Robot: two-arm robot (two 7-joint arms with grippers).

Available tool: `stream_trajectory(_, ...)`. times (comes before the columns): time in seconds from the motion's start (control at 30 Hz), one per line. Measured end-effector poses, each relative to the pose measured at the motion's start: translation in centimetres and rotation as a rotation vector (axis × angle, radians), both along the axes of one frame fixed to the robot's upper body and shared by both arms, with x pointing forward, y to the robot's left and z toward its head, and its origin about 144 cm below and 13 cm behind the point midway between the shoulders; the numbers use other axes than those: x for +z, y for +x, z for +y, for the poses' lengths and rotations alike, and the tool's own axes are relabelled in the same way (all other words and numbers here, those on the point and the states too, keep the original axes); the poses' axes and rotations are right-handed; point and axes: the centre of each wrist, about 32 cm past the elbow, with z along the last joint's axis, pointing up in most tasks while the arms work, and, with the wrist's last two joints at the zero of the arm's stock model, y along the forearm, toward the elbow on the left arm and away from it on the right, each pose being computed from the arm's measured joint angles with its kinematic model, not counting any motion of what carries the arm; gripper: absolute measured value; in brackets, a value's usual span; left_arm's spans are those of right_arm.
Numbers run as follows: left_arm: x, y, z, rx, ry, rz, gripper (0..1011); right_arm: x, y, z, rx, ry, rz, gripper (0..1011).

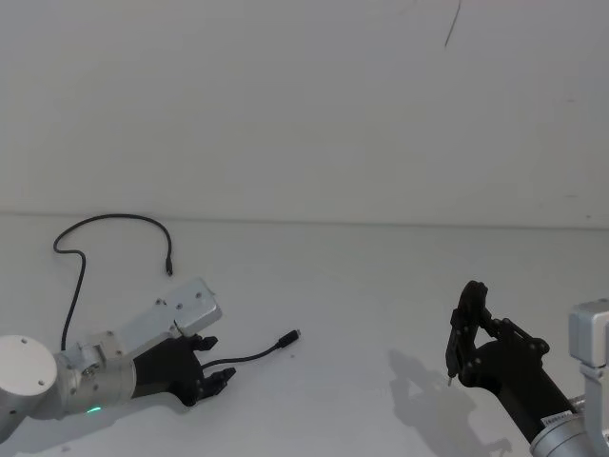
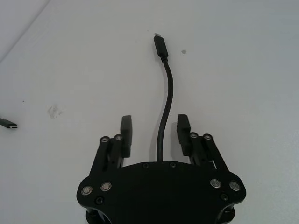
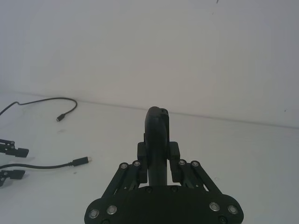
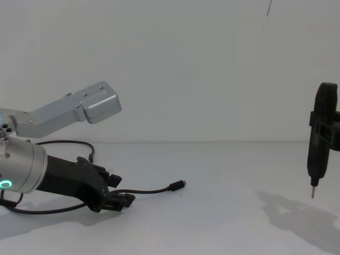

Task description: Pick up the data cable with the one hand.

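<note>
the black two-fingered left gripper point(image 1: 215, 359) sits low, jaws wide astride the thin black data cable point(image 2: 171, 91); the right gripper point(image 3: 158, 151) clamps a slim black pen-shaped tool point(image 4: 317, 143).

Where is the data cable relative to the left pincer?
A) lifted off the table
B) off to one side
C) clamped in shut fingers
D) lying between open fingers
D: the data cable runs between the spread fingers of the left pincer, with a gap on each side.
</note>
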Motion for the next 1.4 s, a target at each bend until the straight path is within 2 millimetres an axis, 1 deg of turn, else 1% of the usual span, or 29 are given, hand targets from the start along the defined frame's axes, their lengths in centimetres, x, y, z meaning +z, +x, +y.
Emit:
stream_trajectory(0.13,0.0,0.0,0.0,0.000,-0.001,0.003,456,0.0,0.0,0.0,0.000,0.000,0.000,269)
stream_trajectory(0.17,0.0,0.0,0.0,0.000,-0.002,0.004,398,0.0,0.0,0.0,0.000,0.000,0.000,269)
stream_trajectory(0.23,0.0,0.0,0.0,0.001,-0.002,0.005,355,0.0,0.0,0.0,0.000,0.000,0.000,269)
stream_trajectory(0.27,0.0,0.0,0.1,0.001,-0.002,0.005,296,0.0,0.0,0.0,0.000,0.000,0.000,269)
stream_trajectory(0.3,0.0,0.0,0.1,0.001,-0.003,0.006,285,0.0,0.0,0.0,0.000,0.000,0.000,269)
stream_trajectory(0.33,0.0,0.0,0.1,0.001,-0.003,0.007,239,0.0,0.0,0.0,0.000,0.000,0.000,269)
stream_trajectory(0.47,0.0,0.0,0.1,0.002,-0.004,0.007,151,0.0,0.0,0.0,0.000,0.000,0.000,269)
stream_trajectory(0.57,0.0,0.0,0.1,0.001,-0.007,0.005,52,0.0,0.0,0.0,0.000,0.000,0.000,269)
stream_trajectory(0.9,0.6,-0.2,-0.1,-0.029,-0.075,-0.034,51,0.0,0.0,0.0,0.000,0.000,0.000,269)
stream_trajectory(1.1,1.6,-0.5,-0.3,-0.082,-0.134,-0.057,51,0.0,0.0,0.0,0.000,0.000,0.000,269)
stream_trajectory(1.4,3.0,-1.3,-0.4,-0.181,-0.171,-0.065,51,0.0,0.0,0.0,0.000,0.000,0.000,269)
